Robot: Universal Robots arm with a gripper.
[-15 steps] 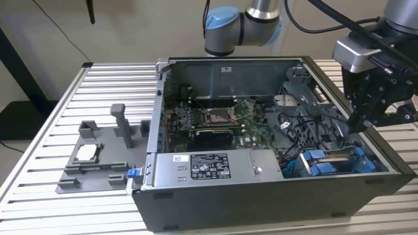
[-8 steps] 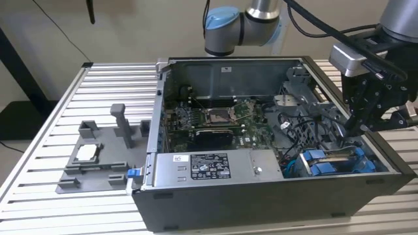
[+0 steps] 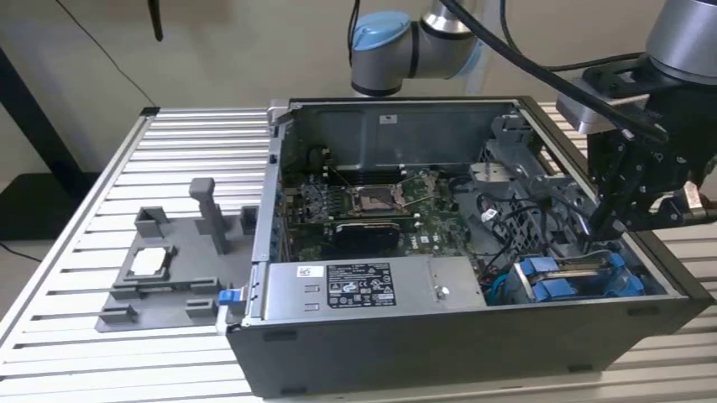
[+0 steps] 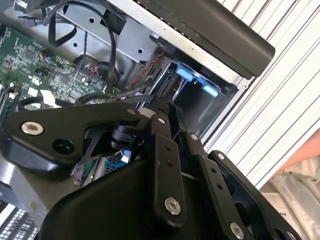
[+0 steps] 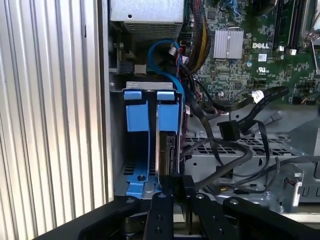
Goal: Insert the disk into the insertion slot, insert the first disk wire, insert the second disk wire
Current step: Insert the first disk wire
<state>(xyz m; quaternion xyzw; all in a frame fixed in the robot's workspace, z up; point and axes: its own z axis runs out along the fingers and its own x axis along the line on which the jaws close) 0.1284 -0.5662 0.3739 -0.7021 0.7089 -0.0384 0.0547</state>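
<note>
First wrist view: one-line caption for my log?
The gripper at the end of the blue-framed disk sitting in the insertion slot, black cables beside it.

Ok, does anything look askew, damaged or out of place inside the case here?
Nothing looks damaged or spilled. The disk sits straight in the insertion slot. The only untidy thing is the black wires lying loose over the grey drive cage beside it, with one black connector that appears unplugged.
</note>
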